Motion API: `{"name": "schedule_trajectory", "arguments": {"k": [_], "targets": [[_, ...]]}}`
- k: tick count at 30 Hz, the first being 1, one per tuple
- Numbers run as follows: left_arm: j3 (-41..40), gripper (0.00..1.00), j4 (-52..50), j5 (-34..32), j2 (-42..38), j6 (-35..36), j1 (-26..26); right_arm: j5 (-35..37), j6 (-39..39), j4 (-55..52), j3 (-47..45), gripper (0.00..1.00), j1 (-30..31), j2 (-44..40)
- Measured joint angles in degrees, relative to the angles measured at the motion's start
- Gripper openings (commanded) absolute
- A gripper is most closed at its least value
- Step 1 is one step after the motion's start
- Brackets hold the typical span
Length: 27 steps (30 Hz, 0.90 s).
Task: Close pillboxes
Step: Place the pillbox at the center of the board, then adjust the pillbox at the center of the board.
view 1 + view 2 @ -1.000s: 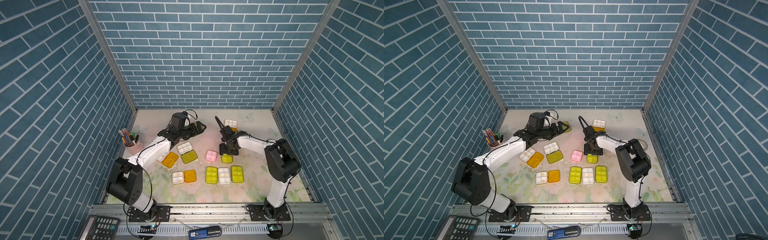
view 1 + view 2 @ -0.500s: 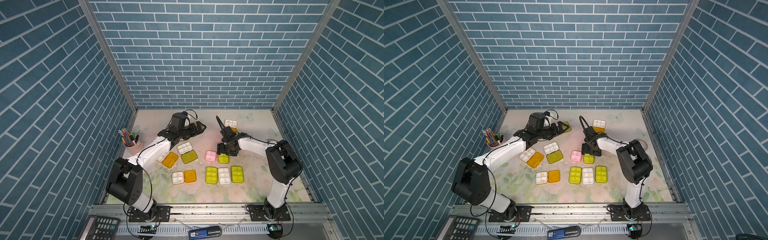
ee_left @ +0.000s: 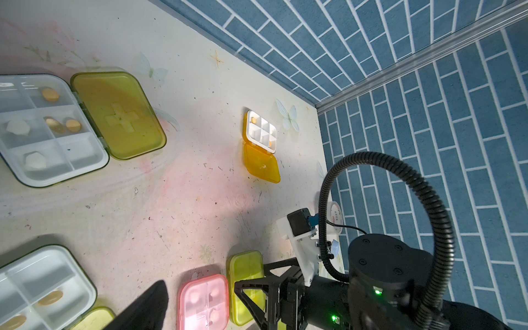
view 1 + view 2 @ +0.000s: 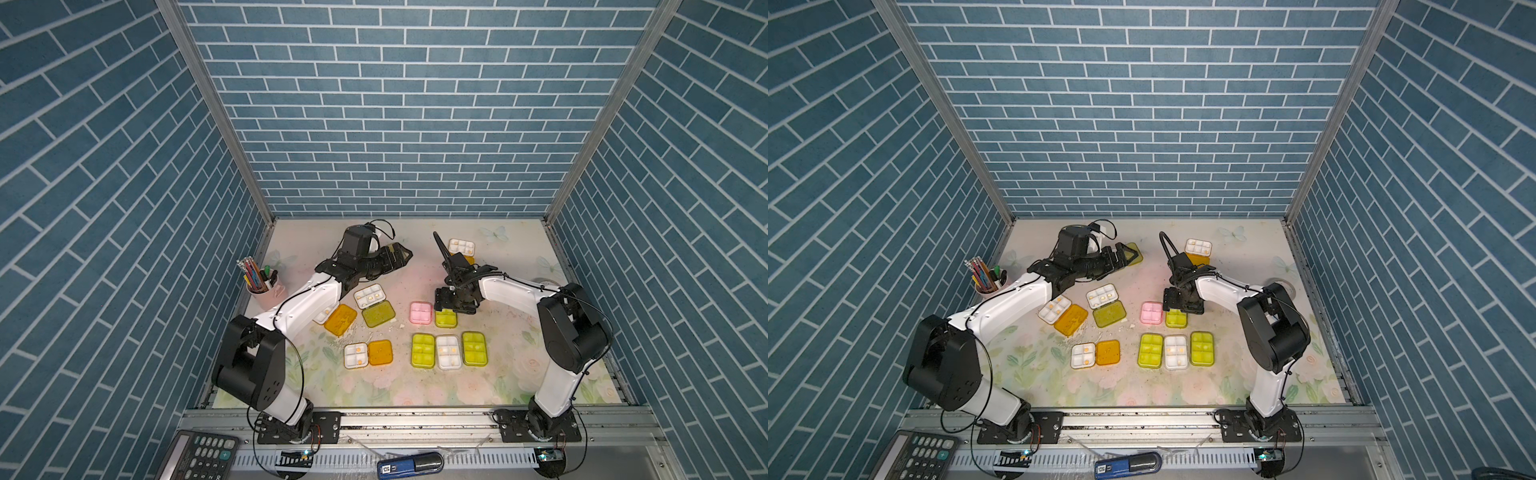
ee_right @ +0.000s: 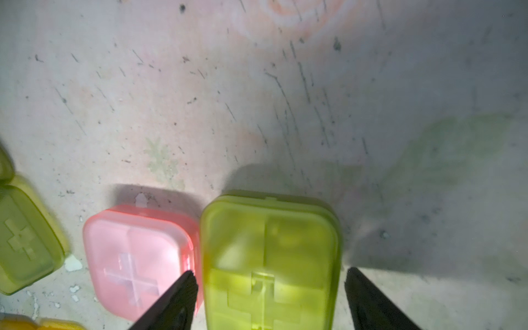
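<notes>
Yellow-green pillbox [image 4: 446, 319], lid down, near the middle of the bench [image 4: 374, 390] just beside the pink pillbox [image 4: 420, 312], is straddled by the right gripper [image 5: 270, 273], jaws spread wide, nothing held; its closing is judged done, so a lift toward the open orange-lidded pillbox [image 4: 462, 247] near the far edge is called for.

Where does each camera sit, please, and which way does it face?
Top views: high above the front edge, facing down and back over the table; left arm and right arm show whole, with left gripper and right gripper.
Left wrist: on the left arm, raised, facing across toward the right arm; one own finger shows.
Right wrist: on the right arm, facing down close onto the green pillbox; both fingers show, straddling it.
Shared: the pink pillbox beside the green one appears in every view.
</notes>
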Motion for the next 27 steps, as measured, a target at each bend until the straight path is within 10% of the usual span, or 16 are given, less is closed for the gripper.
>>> {"name": "schedule_trajectory", "arguments": {"k": [20, 27], "targets": [[-3.06, 1.00, 3.87, -4.31, -6.69, 1.55, 0.55, 12.24, -7.39, -2.91, 21.16, 0.99, -11.47, -1.07], [-10.45, 0.86, 13.05, -8.90, -10.88, -0.07, 2.56, 12.24, -9.38, 4.22, 19.85, 0.80, -14.78, -1.07]]}}
